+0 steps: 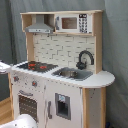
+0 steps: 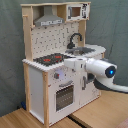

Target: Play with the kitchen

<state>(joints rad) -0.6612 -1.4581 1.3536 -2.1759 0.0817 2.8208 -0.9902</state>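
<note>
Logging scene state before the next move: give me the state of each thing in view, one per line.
kitchen: upright, standing on the wooden tabletop
oven door: closed
faucet: upright over the sink
hob: nothing on it
robot arm: at the kitchen front, by the knobs
hand: open or shut can't be told

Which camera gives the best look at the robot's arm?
The second exterior view: the white arm reaches across the front of the kitchen, above the oven door. The first exterior view catches only white bits of it at the left edge and bottom.
</note>
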